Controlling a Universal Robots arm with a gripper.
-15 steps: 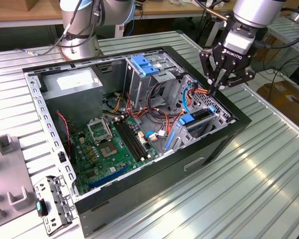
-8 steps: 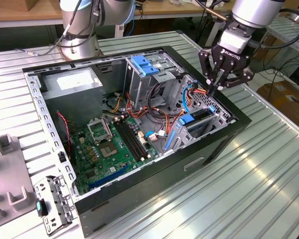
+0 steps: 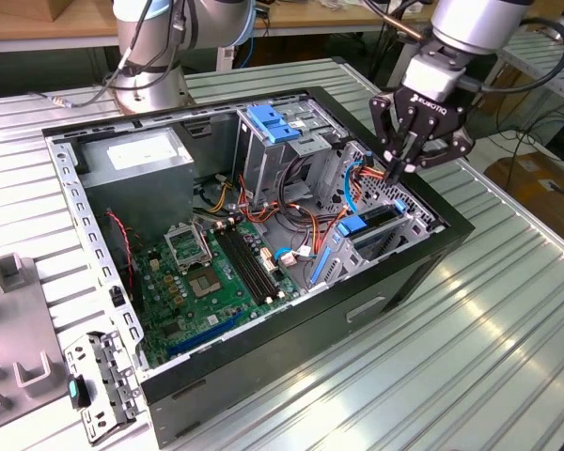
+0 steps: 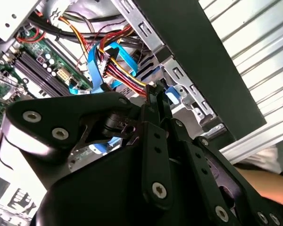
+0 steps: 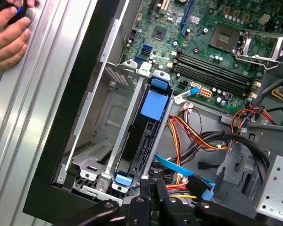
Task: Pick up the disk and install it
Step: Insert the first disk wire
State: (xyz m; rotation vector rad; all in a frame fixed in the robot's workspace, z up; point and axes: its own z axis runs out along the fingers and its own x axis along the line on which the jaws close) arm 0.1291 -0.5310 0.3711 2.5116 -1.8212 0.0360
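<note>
The disk [image 3: 374, 228], a black drive in a blue carrier frame, stands on edge inside the grey metal bay at the case's wall on the exterior view's right. In the first wrist view the disk [image 5: 142, 141] sits between the bay's rails, with blue tabs at both ends. My gripper [image 3: 396, 171] hangs just above the far end of that bay, its fingers pressed together with something thin between them. In the first wrist view, my gripper [image 5: 153, 183] is close to the disk's end tab. In the second wrist view, my gripper [image 4: 155, 92] hovers over coloured cables.
The open black computer case [image 3: 263, 366] lies on a ribbed metal table. A green motherboard [image 3: 211, 272], bundles of red, orange and blue cables [image 3: 334, 211] and a blue ribbed clip on a grey cage [image 3: 271, 122] crowd the inside. A person's hand [image 5: 7, 33] rests on the table beside the case.
</note>
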